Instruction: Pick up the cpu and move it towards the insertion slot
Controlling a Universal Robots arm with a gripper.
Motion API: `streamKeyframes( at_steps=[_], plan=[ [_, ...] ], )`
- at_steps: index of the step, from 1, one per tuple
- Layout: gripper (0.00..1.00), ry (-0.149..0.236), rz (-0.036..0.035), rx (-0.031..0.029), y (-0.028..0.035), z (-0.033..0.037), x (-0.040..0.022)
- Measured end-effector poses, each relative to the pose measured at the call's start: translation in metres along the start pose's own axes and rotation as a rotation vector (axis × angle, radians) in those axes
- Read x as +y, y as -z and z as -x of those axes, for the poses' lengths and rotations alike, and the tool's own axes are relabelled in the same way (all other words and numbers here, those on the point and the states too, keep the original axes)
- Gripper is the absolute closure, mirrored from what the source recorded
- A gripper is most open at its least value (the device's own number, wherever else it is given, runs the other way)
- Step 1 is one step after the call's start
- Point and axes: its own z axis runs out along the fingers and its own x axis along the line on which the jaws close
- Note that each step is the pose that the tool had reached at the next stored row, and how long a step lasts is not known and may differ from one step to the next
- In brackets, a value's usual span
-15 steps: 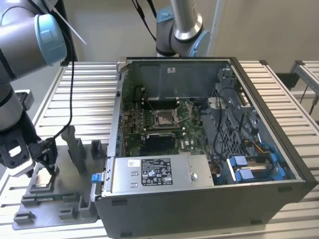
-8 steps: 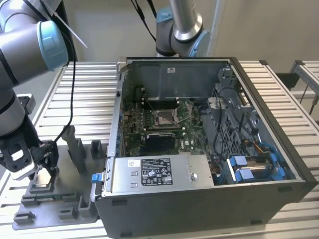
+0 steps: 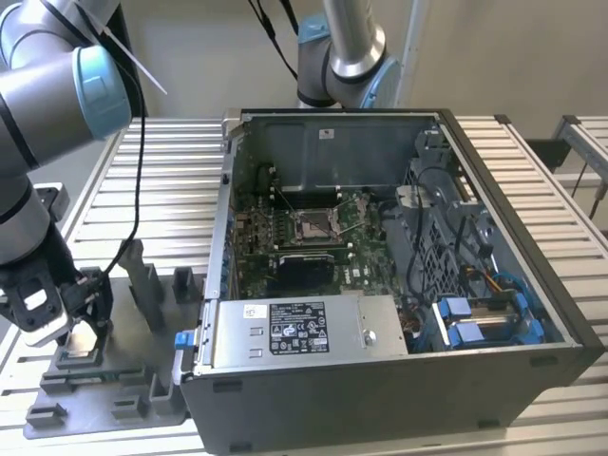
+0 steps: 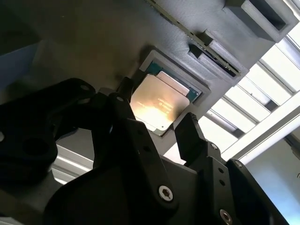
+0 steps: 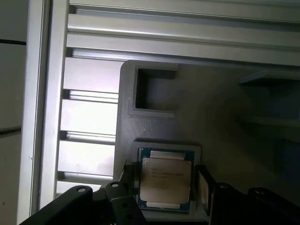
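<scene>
Down at the grey tray (image 3: 100, 416), exterior view's left: pickup stage, straddling the cpu (image 5: 165, 182) in its recess, gripper (image 4: 156, 108) fingers (image 4: 191, 136) spread, not clamped. Probably needs an even squeeze, then a straight lift; insertion slot (image 3: 313, 225) well apart.

Open computer case (image 3: 380, 404) on slatted table (image 3: 171, 180), grey tray (image 3: 133, 382) beside it, perhaps touching.

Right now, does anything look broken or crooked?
Nothing stands out. The cpu lies flat and square in its pocket in the grey tray, with the gripper right over it. The insertion slot inside the computer case looks tidy.
</scene>
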Motion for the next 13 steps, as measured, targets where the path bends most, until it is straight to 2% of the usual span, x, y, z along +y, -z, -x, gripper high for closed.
streamKeyframes(
  at_steps=[5,6,13],
  plan=[
    [0.0,0.0,0.0001,-0.0001,-0.0002,0.0,0.0],
    [1.0,0.0,0.0,-0.0001,-0.0002,0.0,0.0],
    [1.0,0.0,0.0001,-0.0002,-0.0002,0.0,0.0]
  ],
)
